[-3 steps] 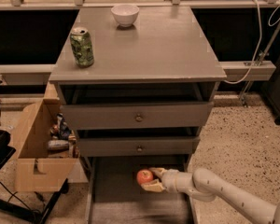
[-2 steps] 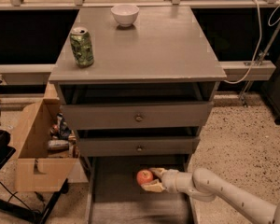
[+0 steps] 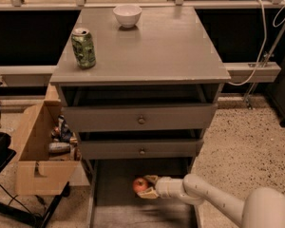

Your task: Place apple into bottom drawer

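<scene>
Gripper: the gripper is low in front of the grey cabinet, reaching in from the right on the pale arm, just under the front of the middle drawer.
Grasp: its two fingers close on the apple from the right side, one above and one below; the hold looks firm.
Apple: red-orange and round, it is held over the open bottom drawer, near the back of the part that shows. Whether it touches the floor of the tray cannot be told; it seems to hang a little above it.
Bottom drawer: pulled well out, its flat grey floor bare, with thin side walls to left and right.
Step in hand: lowering and letting go, by the look of things; the carrying seems nearly done.
How to do it well: the arm should bring the apple straight down until it rests on the drawer floor, then part the fingers slowly. A round apple will roll, so a drop from height is best avoided.
Clearance: the gripper should stay clear of the middle drawer's lower edge just above, and should draw back to the right, away from the apple, so as not to nudge it.
Risk: the apple could roll to a side wall; that does no harm, since the walls keep it in.
Bystanders: the top drawer, the green can and the white bowl on the cabinet, and the cardboard box at the left are well apart and have no part in this.
</scene>
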Available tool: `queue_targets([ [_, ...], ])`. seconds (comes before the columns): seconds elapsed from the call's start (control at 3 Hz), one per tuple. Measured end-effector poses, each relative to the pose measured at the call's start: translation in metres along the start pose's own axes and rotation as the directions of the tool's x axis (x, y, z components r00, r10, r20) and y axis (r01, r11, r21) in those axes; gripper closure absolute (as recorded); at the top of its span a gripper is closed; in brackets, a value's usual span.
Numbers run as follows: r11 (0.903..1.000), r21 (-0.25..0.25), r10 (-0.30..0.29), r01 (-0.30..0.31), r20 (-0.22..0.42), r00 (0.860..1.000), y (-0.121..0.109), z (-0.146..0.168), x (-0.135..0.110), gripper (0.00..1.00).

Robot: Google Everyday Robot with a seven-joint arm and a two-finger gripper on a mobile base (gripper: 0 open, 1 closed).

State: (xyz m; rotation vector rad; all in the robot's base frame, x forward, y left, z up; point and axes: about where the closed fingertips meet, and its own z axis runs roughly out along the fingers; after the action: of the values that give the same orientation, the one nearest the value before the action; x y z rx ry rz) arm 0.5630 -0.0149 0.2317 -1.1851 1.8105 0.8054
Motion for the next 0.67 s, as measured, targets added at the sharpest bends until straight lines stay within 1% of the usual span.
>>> queue_targets([
  [0.33,0.9982,-0.013,-0.058,0.058,0.003,0.998,-0.015,0.027,0.031,1.00],
  [0.67,0.9978,-0.023,-0.062,0.063,0.013,0.998,-0.023,0.048,0.056,1.00],
])
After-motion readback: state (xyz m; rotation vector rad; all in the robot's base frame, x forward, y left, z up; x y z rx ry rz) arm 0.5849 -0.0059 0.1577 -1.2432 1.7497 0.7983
